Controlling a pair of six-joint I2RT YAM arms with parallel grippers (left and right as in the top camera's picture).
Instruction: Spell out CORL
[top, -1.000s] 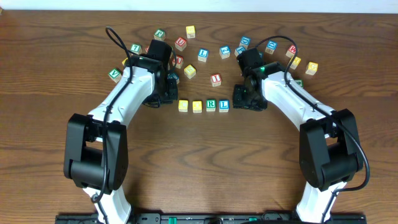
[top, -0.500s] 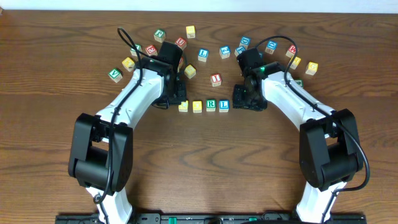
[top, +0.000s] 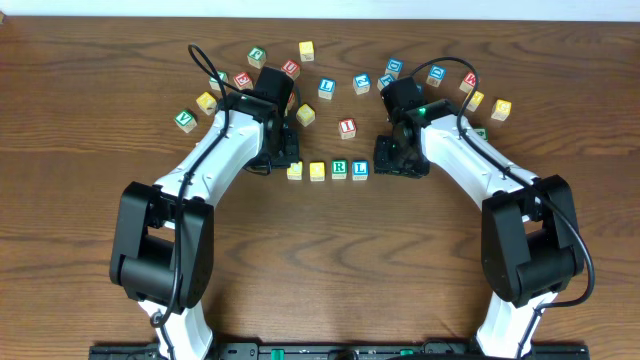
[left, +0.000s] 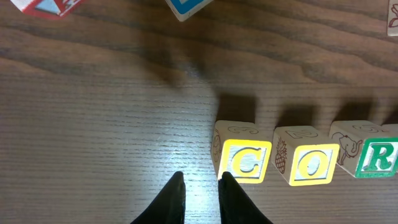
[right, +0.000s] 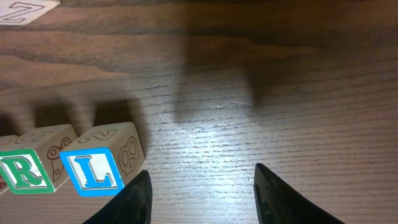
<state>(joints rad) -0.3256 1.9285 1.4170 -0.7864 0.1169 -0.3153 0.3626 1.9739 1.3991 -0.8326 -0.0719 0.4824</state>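
My narrow, empty left tool (left: 201, 182) sits just left of C (left: 247, 163), seemingly to square its row with O (left: 314, 165), R (left: 376, 157), L (right: 93, 171) on the surface (top: 320, 260), while my half-parted, empty right tool (right: 202, 177) flanks L.

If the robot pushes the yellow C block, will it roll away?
Probably not. The C block is a cube sitting flat on the table, so it should slide rather than roll. It looks wooden and stiff, so it likely won't squash. Pushed sideways, it would probably bump the O block.
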